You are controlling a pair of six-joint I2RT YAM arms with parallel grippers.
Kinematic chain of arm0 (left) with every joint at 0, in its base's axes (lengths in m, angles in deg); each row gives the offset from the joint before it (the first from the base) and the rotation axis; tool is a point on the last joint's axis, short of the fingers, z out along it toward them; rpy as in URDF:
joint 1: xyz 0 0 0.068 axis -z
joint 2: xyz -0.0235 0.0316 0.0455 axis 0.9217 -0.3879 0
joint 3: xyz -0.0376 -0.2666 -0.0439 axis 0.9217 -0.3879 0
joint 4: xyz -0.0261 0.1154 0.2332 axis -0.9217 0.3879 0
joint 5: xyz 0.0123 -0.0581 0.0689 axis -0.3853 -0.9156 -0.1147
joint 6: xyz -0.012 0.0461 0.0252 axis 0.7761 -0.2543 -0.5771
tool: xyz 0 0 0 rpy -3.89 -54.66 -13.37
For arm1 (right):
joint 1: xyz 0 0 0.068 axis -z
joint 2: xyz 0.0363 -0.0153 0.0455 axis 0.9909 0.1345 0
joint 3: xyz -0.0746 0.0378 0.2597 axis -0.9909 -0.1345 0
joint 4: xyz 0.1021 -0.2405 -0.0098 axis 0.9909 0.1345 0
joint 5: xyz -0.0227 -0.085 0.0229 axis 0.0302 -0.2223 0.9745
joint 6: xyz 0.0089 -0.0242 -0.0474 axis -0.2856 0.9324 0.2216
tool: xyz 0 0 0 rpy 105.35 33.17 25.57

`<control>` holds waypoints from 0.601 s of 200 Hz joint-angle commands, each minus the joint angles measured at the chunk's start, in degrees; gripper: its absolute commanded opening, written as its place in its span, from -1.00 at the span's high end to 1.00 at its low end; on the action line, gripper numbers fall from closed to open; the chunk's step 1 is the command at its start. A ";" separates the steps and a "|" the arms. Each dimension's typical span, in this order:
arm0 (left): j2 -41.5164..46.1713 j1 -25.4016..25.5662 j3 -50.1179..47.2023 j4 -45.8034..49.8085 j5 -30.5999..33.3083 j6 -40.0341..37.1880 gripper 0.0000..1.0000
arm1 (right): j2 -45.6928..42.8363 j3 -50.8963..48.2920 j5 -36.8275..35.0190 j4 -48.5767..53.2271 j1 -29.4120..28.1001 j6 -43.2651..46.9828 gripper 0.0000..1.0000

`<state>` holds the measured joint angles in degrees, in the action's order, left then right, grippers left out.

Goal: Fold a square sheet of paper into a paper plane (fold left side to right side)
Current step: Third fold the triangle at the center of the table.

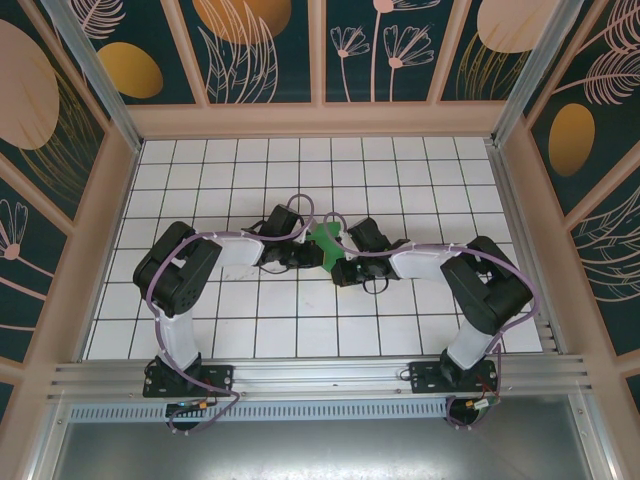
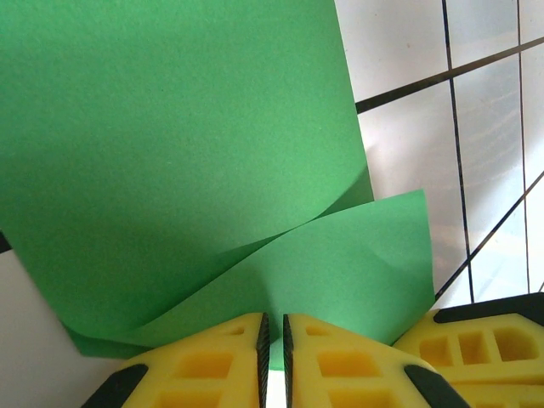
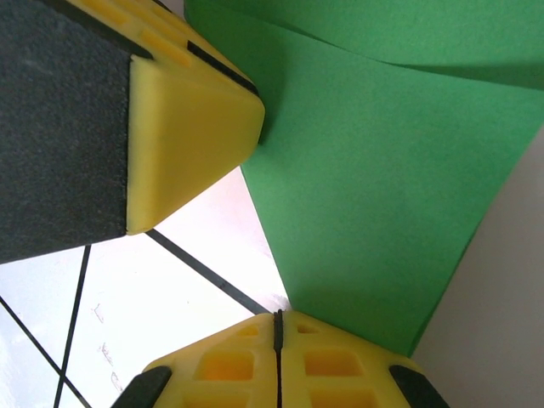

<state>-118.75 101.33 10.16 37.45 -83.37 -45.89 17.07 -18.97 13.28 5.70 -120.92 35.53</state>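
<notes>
Top external view puts the square sheet of paper (image 1: 324,241) bunched up between the two arms at the middle of the desk (image 1: 250,330). On the left wrist camera the left tool (image 2: 274,340) is clenched to a thin slit on the sheet's near edge, and the paper rises from it in two curling layers. The right tool (image 3: 277,336) is pressed fully together and seems to nip the sheet's lower corner right at its seam, with the left tool's finger just beside it. Both bites look shallow, so a sideways pull could slip the corner free or tear the thin paper. The curled layers are uneven, so pressing down now would likely set a crooked crease. The tools could also bump.
</notes>
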 commanded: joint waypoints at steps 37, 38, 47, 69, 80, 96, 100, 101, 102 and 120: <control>-2.96 -0.03 -0.76 4.38 5.89 -0.93 0.65 | 0.75 -3.88 3.87 -1.50 2.05 -1.98 0.87; -3.01 -0.04 -0.78 4.37 5.87 -0.93 0.64 | 0.76 -3.88 3.90 -1.52 2.07 -2.01 0.87; -3.02 -0.02 -0.75 4.47 5.94 -0.92 0.65 | 0.74 -4.23 4.56 -1.57 2.31 -2.13 0.89; -3.22 -0.04 -0.74 4.47 6.23 -0.85 0.65 | 0.16 -5.55 5.75 -1.55 3.05 -2.87 0.92; -3.47 -0.06 -0.63 4.35 6.28 -0.76 0.65 | -0.61 -6.39 6.08 -1.56 3.28 -3.25 0.93; -3.78 -0.10 -0.48 4.18 6.30 -0.66 0.65 | -1.92 -8.23 6.38 -1.72 3.44 -3.66 0.94; -3.88 -0.05 -0.44 4.17 6.30 -0.67 0.65 | -2.34 -8.74 6.46 -1.84 3.53 -3.75 0.94; -3.86 -0.10 -0.40 4.17 6.30 -0.63 0.65 | -2.41 -8.82 6.47 -1.86 3.56 -3.78 0.94; -3.90 -0.07 -0.38 4.18 6.34 -0.65 0.65 | -2.45 -8.94 6.52 -1.83 3.53 -3.79 0.95; -4.14 -0.05 -0.12 4.34 6.52 -0.76 0.65 | -4.12 -10.98 6.57 -2.00 3.59 -4.21 0.98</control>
<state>-118.86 101.37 10.31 37.62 -83.06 -45.89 14.89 -25.79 19.27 -1.79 -117.80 32.69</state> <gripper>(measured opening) 0.174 0.064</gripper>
